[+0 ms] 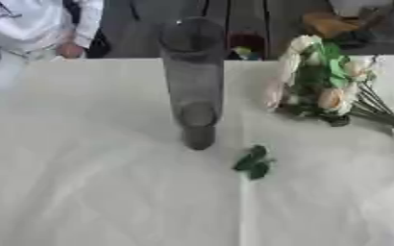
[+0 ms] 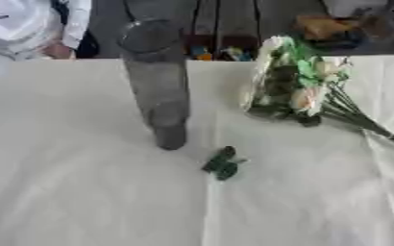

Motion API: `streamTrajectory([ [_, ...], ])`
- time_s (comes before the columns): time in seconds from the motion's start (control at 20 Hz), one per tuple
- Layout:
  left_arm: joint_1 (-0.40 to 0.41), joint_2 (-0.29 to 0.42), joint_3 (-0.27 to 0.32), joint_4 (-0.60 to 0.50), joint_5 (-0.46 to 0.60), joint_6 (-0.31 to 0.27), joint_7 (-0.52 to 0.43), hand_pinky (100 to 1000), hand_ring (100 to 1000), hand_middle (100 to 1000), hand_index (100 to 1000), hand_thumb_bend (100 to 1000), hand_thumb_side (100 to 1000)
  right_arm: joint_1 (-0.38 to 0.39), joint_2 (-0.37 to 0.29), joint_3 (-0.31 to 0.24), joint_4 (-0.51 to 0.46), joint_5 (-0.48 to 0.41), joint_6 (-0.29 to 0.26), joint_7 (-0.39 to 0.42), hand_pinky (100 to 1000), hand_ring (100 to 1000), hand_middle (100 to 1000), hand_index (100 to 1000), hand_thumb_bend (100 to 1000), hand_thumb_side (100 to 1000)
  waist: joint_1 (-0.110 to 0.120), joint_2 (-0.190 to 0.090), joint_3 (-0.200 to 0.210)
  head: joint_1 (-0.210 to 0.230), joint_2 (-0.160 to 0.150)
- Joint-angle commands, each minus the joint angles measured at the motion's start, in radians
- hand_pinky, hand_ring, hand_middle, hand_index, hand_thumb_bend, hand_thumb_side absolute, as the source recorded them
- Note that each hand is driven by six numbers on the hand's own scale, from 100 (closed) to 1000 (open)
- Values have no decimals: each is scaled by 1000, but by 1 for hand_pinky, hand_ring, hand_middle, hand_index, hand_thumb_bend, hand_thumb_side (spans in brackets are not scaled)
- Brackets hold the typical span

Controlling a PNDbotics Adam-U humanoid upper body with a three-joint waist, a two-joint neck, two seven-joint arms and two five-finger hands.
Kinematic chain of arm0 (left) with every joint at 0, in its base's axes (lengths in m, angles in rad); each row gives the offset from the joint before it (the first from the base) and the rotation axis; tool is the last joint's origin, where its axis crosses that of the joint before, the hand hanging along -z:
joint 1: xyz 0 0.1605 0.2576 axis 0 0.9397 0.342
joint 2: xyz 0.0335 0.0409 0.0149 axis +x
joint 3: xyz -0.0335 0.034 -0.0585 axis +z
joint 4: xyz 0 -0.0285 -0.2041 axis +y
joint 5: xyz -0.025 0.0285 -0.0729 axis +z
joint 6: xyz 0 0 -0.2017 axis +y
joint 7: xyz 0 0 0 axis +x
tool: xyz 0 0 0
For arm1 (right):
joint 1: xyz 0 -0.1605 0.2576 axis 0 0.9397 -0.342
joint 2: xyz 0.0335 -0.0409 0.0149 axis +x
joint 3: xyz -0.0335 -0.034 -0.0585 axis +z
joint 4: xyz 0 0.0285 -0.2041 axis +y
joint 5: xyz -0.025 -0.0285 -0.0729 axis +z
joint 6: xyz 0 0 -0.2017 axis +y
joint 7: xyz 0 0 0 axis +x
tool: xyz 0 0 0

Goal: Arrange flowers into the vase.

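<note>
A tall clear glass vase (image 1: 193,81) stands upright at the middle of the white table (image 1: 99,182), with nothing in it that I can see. A bunch of pale cream and pink flowers (image 1: 322,79) with green leaves lies on its side at the right, its stems (image 1: 385,115) running off toward the right edge. A small loose sprig of green leaves (image 1: 253,163) lies on the cloth just right of the vase's foot. Neither of my hands shows in either view.
A person in white (image 1: 32,24) stands past the table's far left corner, touching nothing. Dark furniture and a brownish object (image 1: 331,21) lie beyond the far edge. The white cloth spreads wide in front of the vase.
</note>
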Motion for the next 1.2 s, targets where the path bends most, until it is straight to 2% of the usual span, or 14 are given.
streamTrajectory([
  [0.05,-4,30,11,-17,-8,1,4,797,947,937,974,231,1000,-6,-46,-6,-12,5,10,-2,797,909,893,900,178,1000,1,-25,3,3,-6],
  [0.3,-1,33,12,-17,-11,0,7,797,947,937,974,229,1000,-12,-61,0,-12,15,35,9,800,909,893,900,200,1000,1,-29,4,-9,-4],
  [0.6,-3,36,10,-17,-10,2,5,796,947,937,973,224,1000,-41,-109,23,-12,30,118,67,803,913,896,904,256,1000,-5,-36,4,-82,-2],
  [0.8,-4,41,7,-17,-9,6,3,796,948,937,973,215,1000,-86,-156,59,-12,45,201,178,817,929,912,915,261,1000,-10,-43,5,-92,-5],
  [0.95,-6,45,2,-17,-6,8,-2,797,949,938,974,202,1000,-138,-184,96,2,76,256,292,850,958,924,920,255,1000,-14,-51,8,-95,-5],
  [1.1,-6,49,-3,-17,-4,9,-7,798,949,938,974,197,1000,-199,-198,136,70,116,280,404,851,959,925,923,255,1000,-18,-56,10,-102,-4],
  [1.2,-6,51,-4,-17,-3,9,-8,797,949,938,974,197,1000,-238,-200,164,125,140,276,465,850,959,926,925,254,1000,-19,-58,10,-105,-3],
])
